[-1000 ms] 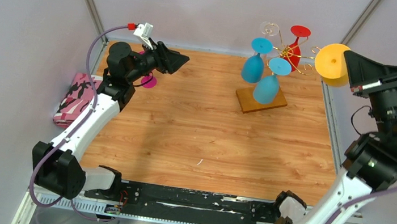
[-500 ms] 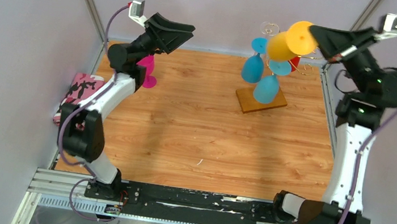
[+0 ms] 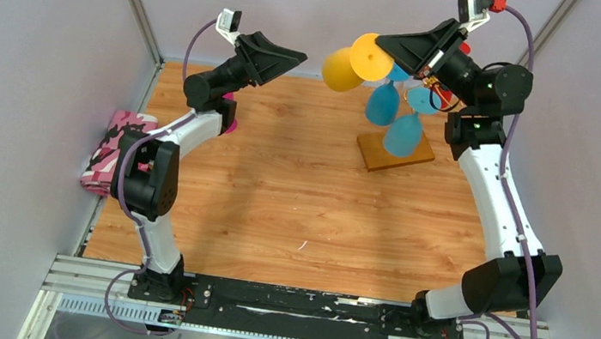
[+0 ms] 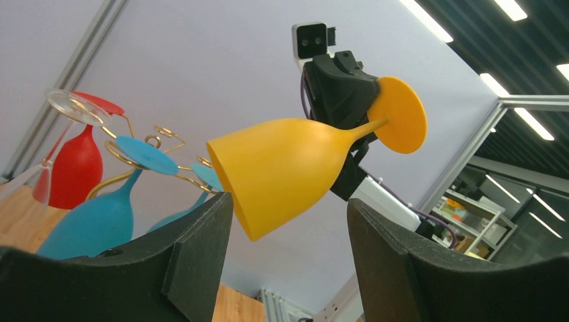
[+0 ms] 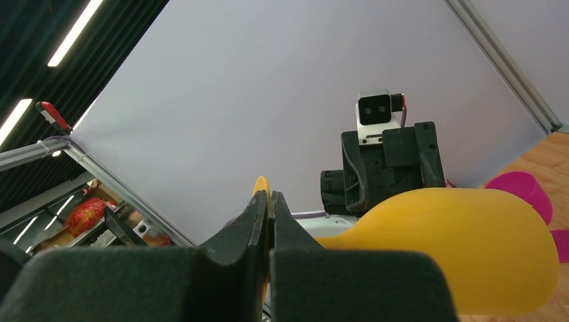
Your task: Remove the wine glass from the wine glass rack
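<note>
Above the tabletop at 12 o'clock, your right end effector [image 3: 388, 45] pinches the yellow glass [image 3: 342, 69] by its foot, off the rack [image 3: 385, 158]. Your left end effector [image 3: 298, 55] gapes empty at the glass's 9 o'clock. The rack holds blue glasses [image 3: 383, 102], a red glass [image 4: 77, 164] and a clear glass [image 4: 75, 107].

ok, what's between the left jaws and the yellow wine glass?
Nothing: bare air from the open left jaws to the yellow plastic wine glass, per the top view.

Six wine glasses were on show: one yellow glass [image 3: 342, 69], two blue glasses [image 3: 383, 102] [image 3: 405, 134], one red glass [image 4: 74, 168], one clear glass [image 4: 75, 107], one pink glass [image 5: 520, 191]. One wine glass rack [image 3: 394, 155] stood right of centre toward the back, and one camouflage cloth [image 3: 116, 151] lay left.
</note>
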Controlling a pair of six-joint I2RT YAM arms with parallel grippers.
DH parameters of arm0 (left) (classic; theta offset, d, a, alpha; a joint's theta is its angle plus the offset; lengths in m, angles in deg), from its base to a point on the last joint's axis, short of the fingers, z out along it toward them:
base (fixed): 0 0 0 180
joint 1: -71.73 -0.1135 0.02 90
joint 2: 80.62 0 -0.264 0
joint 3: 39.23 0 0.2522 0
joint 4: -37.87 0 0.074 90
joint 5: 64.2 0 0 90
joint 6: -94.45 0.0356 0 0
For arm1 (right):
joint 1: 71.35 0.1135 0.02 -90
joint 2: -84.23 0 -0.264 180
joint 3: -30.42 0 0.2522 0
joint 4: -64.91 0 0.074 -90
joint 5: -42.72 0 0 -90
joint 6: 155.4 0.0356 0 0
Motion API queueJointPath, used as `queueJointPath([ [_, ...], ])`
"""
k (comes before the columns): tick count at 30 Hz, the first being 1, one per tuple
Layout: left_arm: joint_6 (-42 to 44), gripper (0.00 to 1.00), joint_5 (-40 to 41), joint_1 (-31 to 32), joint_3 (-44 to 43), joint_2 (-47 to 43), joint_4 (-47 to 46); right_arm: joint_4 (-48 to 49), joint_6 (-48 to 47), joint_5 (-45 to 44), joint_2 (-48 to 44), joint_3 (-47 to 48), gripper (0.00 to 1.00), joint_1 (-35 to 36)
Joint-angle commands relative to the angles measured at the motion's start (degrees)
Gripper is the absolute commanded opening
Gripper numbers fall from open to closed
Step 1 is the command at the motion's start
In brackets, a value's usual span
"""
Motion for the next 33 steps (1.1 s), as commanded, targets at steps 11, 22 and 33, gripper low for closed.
queueJointPath([
  [11,0.71,0.68,-1.5,0.31,4.74,-2.18,-4.62,8.05,0.2,-3.66,5.75,5.49,0.0,6.39],
  [22,0.86,0.67,-0.01,1.15,7.6,-7.15,-4.64,25.6,10.32,-7.35,10.42,0.36,0.0,8.38],
  [33,2.71,0.55,0.29,1.18,13.82,-20.05,-4.55,46.63,23.53,-11.21,18.23,-3.1,0.0,10.1],
])
